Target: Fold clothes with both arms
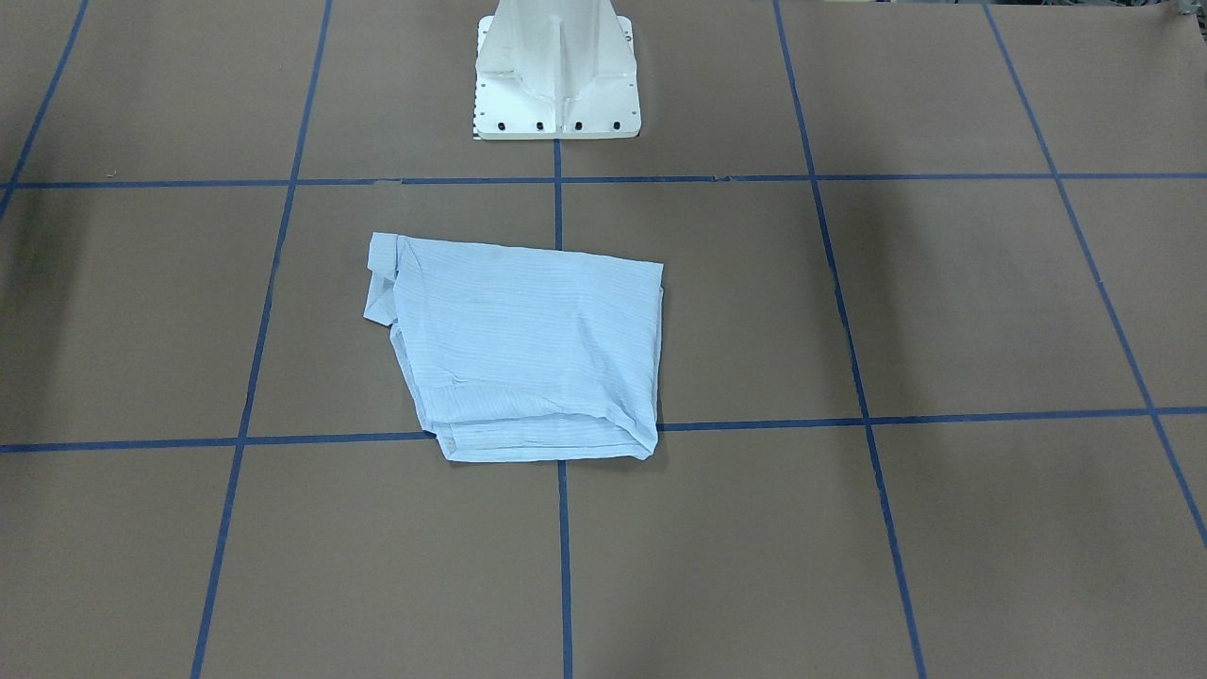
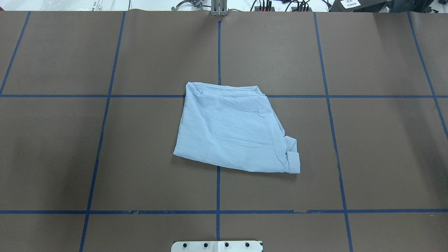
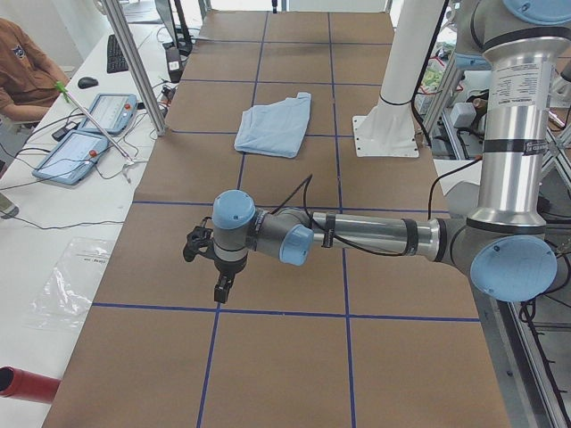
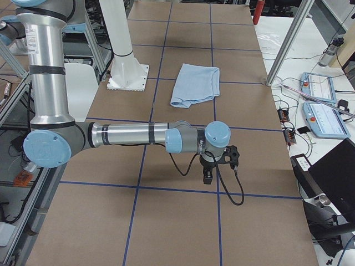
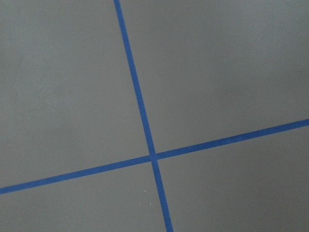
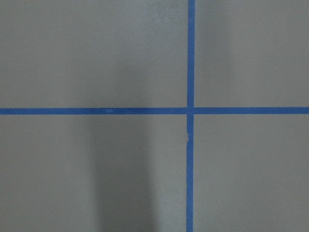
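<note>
Shirt [image 2: 234, 131], light blue, lies folded into a rough four-sided pad at ctr of table [image 2: 70, 157], flat. Overhead view: it covers the middle blue tape line [image 2: 218, 52], w/ its 12 o'clock edge on a cross line. A small folded flap sticks out at its 4 o'clock corner. White pedestal base [image 2: 217, 246] sits at 6 o'clock from it, apart. Both arms are well apart from the shirt and show in side views only. Left arm [image 3: 375, 234] is stretched low over the table, left gripper [image 3: 220, 290] pointing down above bare surface; released or clenched, can't tell. Right arm [image 4: 127, 134] has the same pose at the other end, right gripper [image 4: 207, 176] pointing down; state can't tell either. Wrist cams: only tape crossings on the table.
</note>
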Available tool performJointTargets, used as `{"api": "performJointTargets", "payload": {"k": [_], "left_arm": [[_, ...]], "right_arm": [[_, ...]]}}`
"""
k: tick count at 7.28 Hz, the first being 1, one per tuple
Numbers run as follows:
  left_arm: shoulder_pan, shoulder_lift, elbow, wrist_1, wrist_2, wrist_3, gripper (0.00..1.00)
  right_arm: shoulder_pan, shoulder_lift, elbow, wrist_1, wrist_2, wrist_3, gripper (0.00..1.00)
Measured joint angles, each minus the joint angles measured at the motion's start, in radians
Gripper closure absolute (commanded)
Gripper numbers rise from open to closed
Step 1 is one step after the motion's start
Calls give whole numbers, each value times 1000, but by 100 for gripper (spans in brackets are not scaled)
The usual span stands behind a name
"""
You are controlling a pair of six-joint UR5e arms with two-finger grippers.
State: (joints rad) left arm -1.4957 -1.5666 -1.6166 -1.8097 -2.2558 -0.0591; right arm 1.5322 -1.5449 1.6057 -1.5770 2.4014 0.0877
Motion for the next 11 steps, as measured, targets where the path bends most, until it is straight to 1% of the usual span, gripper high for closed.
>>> {"api": "performJointTargets", "payload": {"k": [3, 6, 8, 11], "left_arm": [[-21, 2, 40, 32, -1, 74, 0], [-24, -5, 34, 98, -7, 113, 0], [-24, -5, 30, 110, -11, 120, 0], [-24, -4, 30, 113, -13, 120, 0]], "right_arm": [[19, -26, -4, -2, 14, 0, 0], [33, -77, 16, 3, 12, 1, 0], [37, -106, 39, 6, 4, 1, 0], [39, -112, 43, 8, 4, 1, 0]]}}
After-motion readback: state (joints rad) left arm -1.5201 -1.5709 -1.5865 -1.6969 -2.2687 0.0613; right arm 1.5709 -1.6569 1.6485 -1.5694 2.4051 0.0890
